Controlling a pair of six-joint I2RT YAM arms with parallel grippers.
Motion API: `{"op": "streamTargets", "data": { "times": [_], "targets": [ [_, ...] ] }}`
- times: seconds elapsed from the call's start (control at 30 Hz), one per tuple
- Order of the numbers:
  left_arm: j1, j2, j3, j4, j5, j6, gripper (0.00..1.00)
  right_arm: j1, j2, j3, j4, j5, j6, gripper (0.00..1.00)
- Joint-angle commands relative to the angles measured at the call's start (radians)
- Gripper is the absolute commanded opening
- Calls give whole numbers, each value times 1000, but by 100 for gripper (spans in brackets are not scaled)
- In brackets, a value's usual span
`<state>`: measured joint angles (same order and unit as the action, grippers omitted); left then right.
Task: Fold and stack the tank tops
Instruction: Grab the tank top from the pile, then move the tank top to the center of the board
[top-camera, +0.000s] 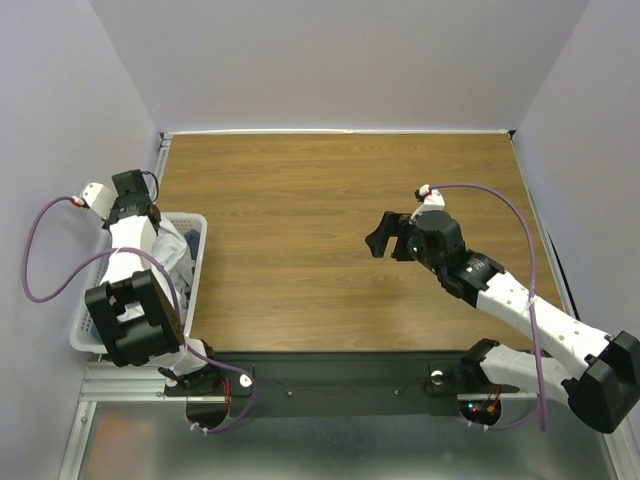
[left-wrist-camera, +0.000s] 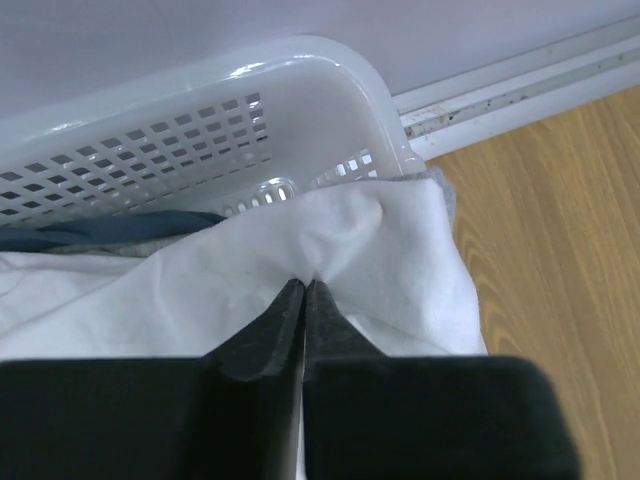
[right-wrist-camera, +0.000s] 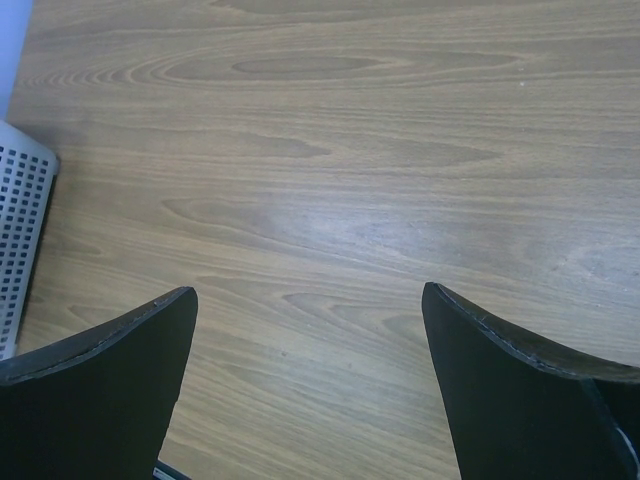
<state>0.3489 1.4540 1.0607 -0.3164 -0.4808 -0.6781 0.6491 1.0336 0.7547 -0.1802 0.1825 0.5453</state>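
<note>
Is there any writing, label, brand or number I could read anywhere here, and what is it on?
None can be read.
The basket, white top, table, left arm and right arm show no lettering.

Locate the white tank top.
The white tank top lies in the basket at the table's left edge in the top view, a fold pinched in the left gripper.

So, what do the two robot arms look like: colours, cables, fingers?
Both the left arm and the right arm have white shells with black joints. A purple cable loops along each. The fingers are flat, black and tapering.
</note>
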Motion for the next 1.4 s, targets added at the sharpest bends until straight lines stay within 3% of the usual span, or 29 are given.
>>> {"op": "streamTargets", "data": {
  "times": [0.0,0.3,0.53,0.73,0.97,1.17,1.27,1.37],
  "targets": [
    [16,-26,27,26,24,18,0,0,-27,26,21,-17,-16,100],
    [16,-185,96,19,80,115,0,0,-20,54,19,-46,-27,100],
    [2,-329,185,23,218,186,0,0,-12,80,19,-66,-28,100],
    [-92,-414,333,17,337,226,0,0,6,118,18,-67,-36,100],
    [-500,-364,606,-30,242,244,0,0,26,211,18,-32,-50,100],
    [-985,-235,811,-38,15,320,0,0,6,284,18,72,-56,100],
    [-1144,-181,823,-33,-44,328,0,0,-18,294,16,127,-50,100],
    [-1176,-187,711,32,-27,302,0,0,-49,272,18,172,-45,100]
  ]
}}
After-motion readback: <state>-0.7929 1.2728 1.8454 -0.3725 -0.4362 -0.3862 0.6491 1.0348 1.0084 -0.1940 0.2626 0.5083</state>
